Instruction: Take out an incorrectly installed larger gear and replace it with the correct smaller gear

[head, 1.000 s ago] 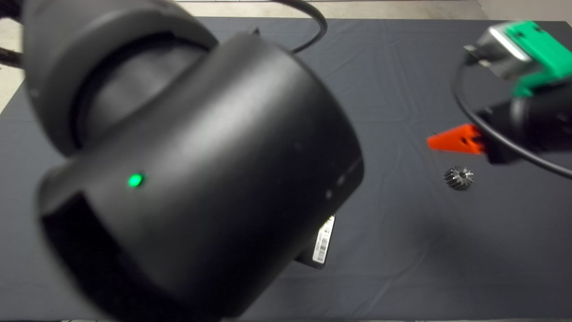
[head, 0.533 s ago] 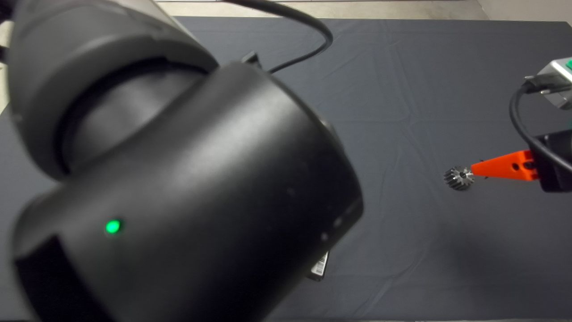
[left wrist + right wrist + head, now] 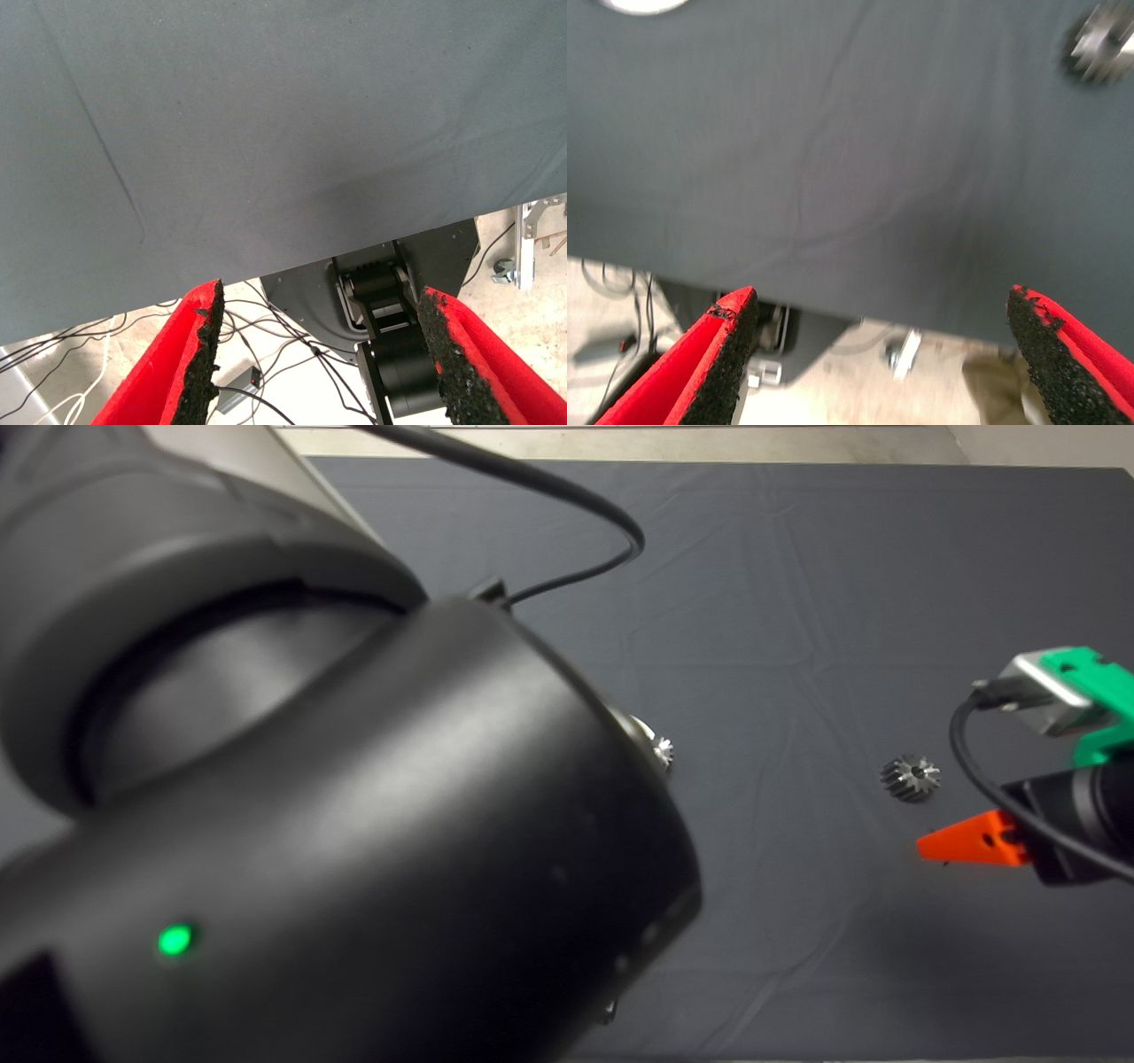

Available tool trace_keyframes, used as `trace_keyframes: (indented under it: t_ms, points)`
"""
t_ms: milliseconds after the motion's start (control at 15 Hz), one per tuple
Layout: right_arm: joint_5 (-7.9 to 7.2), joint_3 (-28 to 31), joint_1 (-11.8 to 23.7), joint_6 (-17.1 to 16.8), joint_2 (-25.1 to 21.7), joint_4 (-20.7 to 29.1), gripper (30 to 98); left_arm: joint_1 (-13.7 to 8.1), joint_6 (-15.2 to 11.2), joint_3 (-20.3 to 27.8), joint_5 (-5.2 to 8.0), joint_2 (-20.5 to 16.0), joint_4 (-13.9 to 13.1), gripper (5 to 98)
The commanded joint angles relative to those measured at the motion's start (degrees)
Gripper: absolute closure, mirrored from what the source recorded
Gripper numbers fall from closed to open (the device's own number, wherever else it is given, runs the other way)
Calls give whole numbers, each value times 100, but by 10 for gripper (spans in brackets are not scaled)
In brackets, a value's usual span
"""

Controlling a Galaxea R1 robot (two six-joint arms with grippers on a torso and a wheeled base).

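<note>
A grey steel gear [image 3: 910, 778] with long pointed teeth and a tapered shape lies alone on the dark mat [image 3: 797, 602] at the right; I take it for the larger gear. It shows blurred in the right wrist view [image 3: 1101, 42]. My right gripper [image 3: 939, 846] is open and empty, just in front of and to the right of that gear, not touching it; its fingers [image 3: 722, 354] stand wide apart. My left gripper [image 3: 319, 292] is open and empty over the mat's edge. The smaller dark gear is hidden or out of view.
My left arm [image 3: 310, 797] fills the left half of the head view and hides what lies under it. A small bright silver gear [image 3: 662, 749] peeks out at its edge. A black cable [image 3: 576, 514] loops over the far mat. Floor, cables and the robot base [image 3: 390, 354] show past the mat edge.
My right gripper has swept from beyond the gear, past its side, to in front of it. The gear stayed put. My left arm shifted, uncovering the silver gear and hiding a labelled black part.
</note>
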Motion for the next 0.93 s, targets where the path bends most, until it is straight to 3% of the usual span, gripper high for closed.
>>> trace_keyframes:
  t_ms: [0, 867]
  points:
    - [-37, 29, -469, 71, -7, 161, 546, -101, -59, -60, 336, 21, -151, 491]
    - [-46, 21, -615, 71, 6, 135, 546, -101, -50, -266, 345, 7, -142, 491]
